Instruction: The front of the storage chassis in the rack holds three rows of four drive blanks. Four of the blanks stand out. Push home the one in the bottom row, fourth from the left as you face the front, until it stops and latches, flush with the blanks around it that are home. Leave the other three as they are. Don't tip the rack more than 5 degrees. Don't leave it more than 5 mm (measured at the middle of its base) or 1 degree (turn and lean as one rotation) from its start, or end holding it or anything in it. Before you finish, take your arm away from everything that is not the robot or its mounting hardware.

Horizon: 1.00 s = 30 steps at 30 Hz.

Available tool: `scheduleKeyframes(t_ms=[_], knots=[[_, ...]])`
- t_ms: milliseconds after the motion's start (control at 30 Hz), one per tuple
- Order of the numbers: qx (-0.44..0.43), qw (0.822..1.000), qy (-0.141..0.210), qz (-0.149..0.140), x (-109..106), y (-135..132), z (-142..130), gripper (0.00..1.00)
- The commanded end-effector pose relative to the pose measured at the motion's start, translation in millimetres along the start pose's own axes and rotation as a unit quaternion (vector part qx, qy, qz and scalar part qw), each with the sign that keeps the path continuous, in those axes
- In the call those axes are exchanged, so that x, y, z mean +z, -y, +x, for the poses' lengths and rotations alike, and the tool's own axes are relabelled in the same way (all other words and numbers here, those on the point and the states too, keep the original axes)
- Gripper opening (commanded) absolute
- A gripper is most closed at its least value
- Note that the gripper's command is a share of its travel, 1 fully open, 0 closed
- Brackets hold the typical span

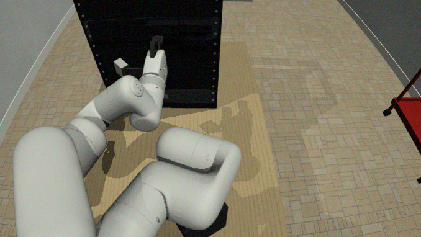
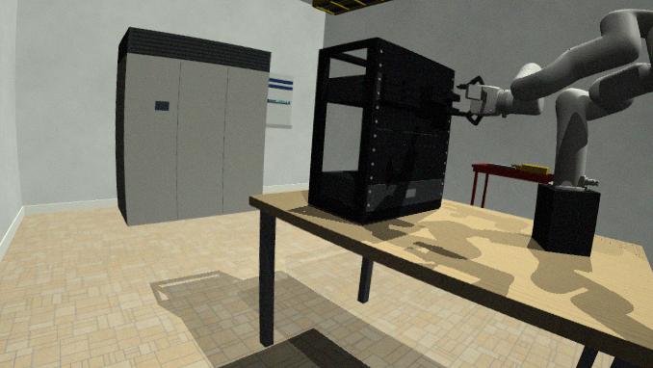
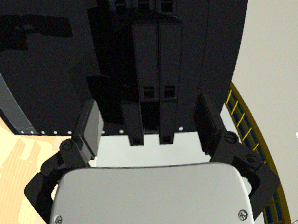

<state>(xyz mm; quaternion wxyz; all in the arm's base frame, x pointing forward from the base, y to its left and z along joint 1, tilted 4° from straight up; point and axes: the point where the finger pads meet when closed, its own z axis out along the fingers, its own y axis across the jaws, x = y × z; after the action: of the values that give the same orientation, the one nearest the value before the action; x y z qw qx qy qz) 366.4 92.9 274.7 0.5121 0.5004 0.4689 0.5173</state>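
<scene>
The black rack (image 1: 146, 51) stands on the wooden table, and it also shows in the exterior view (image 2: 380, 130). My gripper (image 1: 156, 43) is open and empty, pointing at the rack's front at the height of the storage chassis (image 2: 424, 103). In the wrist view the open fingers straddle dark drive blanks (image 3: 149, 83) that stand out from the chassis front. The blanks' ends reach about level with my fingertips. I cannot tell which row and column these blanks are, nor whether the fingers touch them. The chassis front is very dark in the top and exterior views.
The robot's black base block (image 2: 565, 219) sits on the table to the right of the rack. A grey cabinet (image 2: 193, 130) stands at the back wall. A red cart (image 1: 410, 115) is off the table to the right. The table's edge (image 2: 385, 255) runs close beside the rack.
</scene>
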Motion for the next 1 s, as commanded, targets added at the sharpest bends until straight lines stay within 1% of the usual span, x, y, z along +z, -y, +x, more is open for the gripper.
scheduleKeyframes(t_ms=[0, 433, 600, 667, 967], knots=[[0.001, 1.0, 0.0, -0.001, 0.2, -0.9, 0.5, 1.0], [0.001, 1.0, 0.0, -0.001, 0.4, -0.9, -0.5, 1.0], [0.0, 1.0, 0.0, 0.0, 3.1, -1.7, -13.8, 1.0], [0.0, 1.0, 0.0, 0.0, 3.1, -1.7, -13.8, 1.0], [0.0, 1.0, 0.0, 0.0, 13.6, -4.7, -64.5, 1.0]])
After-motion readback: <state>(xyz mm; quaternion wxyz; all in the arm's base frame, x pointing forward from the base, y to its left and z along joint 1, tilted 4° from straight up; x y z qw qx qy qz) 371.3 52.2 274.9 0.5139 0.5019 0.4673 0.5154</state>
